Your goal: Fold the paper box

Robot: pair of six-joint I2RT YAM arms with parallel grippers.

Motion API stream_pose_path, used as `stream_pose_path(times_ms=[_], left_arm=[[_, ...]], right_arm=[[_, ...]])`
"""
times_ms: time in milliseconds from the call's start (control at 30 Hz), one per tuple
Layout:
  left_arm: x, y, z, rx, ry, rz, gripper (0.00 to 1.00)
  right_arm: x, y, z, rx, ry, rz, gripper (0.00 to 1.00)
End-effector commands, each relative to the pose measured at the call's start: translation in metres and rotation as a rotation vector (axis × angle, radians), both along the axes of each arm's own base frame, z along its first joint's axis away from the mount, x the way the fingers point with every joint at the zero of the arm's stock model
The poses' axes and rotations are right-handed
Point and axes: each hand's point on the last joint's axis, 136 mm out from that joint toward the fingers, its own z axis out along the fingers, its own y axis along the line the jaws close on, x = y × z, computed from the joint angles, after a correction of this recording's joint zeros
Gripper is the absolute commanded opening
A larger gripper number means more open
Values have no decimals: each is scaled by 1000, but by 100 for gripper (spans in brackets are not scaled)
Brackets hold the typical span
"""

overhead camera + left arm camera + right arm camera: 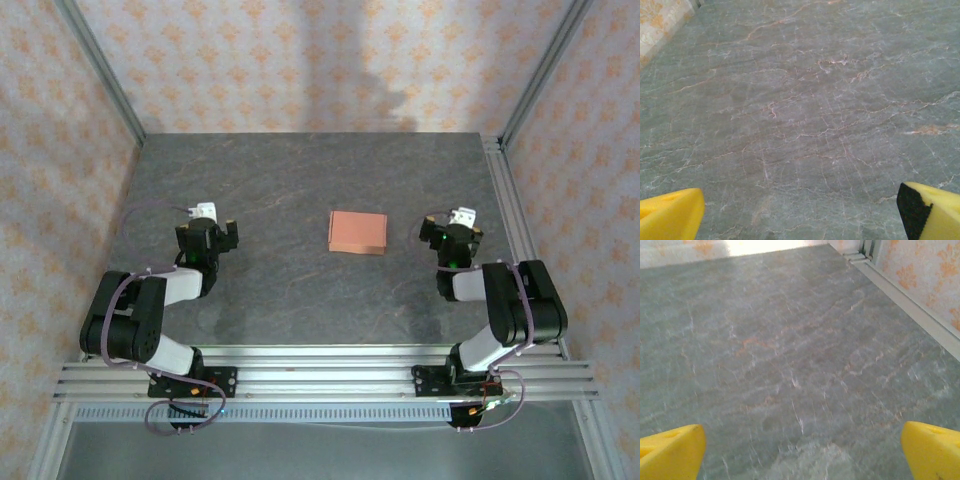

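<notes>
Item: paper box, one, a flat salmon-pink rectangle. We log it lying on the grey veined table, a little right of centre and nearer the right edge than the left.

Item: left gripper, yellow fingers spread wide over bare table, towards the left edge, well apart from the box.

Item: right gripper, spread wide likewise and holding nothing, towards the right edge. We note it sits nearer the box, not touching it.
</notes>
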Motion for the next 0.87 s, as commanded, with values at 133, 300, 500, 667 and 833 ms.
stream_pose_path(times_ms=[133,300,500,667,833], left_arm=[[8,6,18,-3,-74,43,100],[8,6,19,-4,-75,41,100],[8,6,18,-4,-72,40,100],[8,6,18,-5,-69,39,100],[8,5,18,-5,-71,36,100]], right_arm=[[7,1,8,33,-29,9,100],[7,1,8,33,-30,9,100],[6,1,8,33,-30,9,100],[6,1,8,33,-30,9,99],[5,0,8,32,-37,6,100]])
